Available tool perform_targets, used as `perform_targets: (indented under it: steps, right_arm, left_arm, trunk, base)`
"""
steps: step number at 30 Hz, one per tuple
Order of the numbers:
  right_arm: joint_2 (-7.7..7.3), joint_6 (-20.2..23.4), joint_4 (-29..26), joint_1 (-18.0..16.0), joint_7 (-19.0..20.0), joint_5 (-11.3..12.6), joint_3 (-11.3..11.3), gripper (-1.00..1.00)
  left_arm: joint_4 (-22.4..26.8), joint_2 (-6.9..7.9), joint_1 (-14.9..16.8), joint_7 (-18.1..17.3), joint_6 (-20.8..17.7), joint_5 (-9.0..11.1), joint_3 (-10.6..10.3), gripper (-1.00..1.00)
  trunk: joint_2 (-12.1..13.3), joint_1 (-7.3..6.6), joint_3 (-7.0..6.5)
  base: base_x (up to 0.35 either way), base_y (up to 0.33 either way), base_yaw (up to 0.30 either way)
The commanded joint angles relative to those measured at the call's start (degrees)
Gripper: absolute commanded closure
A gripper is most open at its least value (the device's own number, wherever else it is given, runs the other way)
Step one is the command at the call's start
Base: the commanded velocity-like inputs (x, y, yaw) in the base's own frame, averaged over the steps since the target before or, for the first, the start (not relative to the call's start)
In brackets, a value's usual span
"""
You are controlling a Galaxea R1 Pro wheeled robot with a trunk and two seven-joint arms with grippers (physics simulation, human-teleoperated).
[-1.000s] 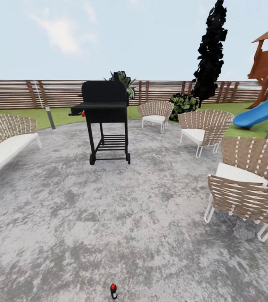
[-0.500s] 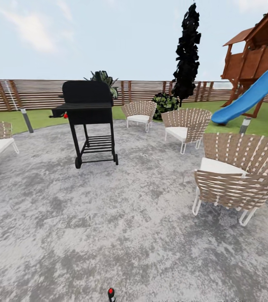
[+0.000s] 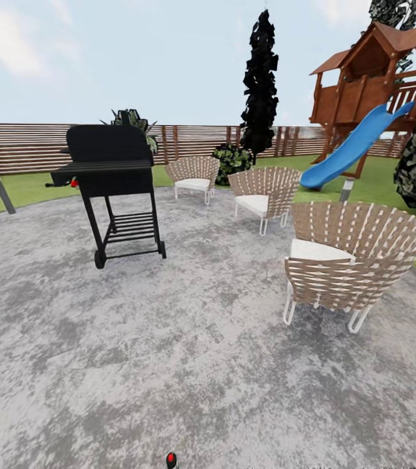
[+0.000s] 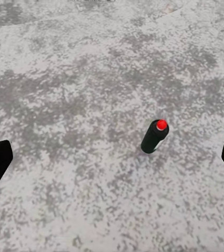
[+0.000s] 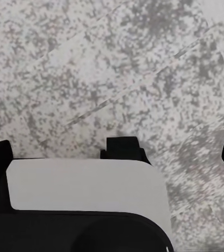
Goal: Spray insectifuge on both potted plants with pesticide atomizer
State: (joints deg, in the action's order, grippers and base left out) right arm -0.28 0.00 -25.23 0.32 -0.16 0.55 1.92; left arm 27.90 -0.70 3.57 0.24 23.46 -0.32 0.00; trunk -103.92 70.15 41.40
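As I am swinging the view rightward, the barbecue grill is sliding left and the blue slide is entering; the atomizer, a red-capped bottle, is in view, so I am judging this an approach to it. Both grippers are hanging wide open, empty, over mottled grey paving, the red-capped bottle below the left.

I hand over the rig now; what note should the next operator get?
Left gripper: open, empty, above the grey paving, with a small dark red-capped bottle ahead of it.
Right gripper: open, empty.
Head view faces a black grill and woven chairs.
Done: nothing gripped.
Left: pick up the atomizer, the red-capped bottle, find both plants, spray.
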Motion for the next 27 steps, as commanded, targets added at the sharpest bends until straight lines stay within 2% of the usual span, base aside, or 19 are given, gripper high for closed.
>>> perform_targets:
  steps: [1, 13, 24, 27]
  right_arm:
    - [0.02, 0.0, -0.1, 0.0, 0.0, 0.1, 0.1, -1.0]
    - [0.02, 0.0, -0.2, 0.0, 0.0, 0.1, 0.1, -1.0]
    - [-0.01, 0.0, -0.2, 0.0, 0.1, 0.0, 0.1, -1.0]
    - [-0.06, 0.0, -1.3, 0.0, 0.1, 0.0, 0.1, -1.0]
  left_arm:
    - [0.0, -0.01, 0.0, 0.0, 0.2, 0.0, 0.0, -1.0]
    - [0.0, -0.01, 0.0, 0.0, 0.2, -0.1, 0.0, -1.0]
    - [0.2, 0.16, 0.0, 0.0, 0.2, -0.1, 0.1, -1.0]
    - [2.3, 0.23, 0.4, 0.0, 0.1, -0.1, 0.1, -1.0]
  trunk:
    - [0.0, 0.0, 0.04]
    - [0.0, 0.0, 0.04]
    - [-4.4, 2.41, 2.39]
    - [-5.6, 3.07, 3.2]
  base:
    - [0.0, 0.022, -0.243]
    - [0.0, 0.002, -0.186]
    - [0.0, 0.0, -0.007]
    - [0.0, 0.0, 0.0]
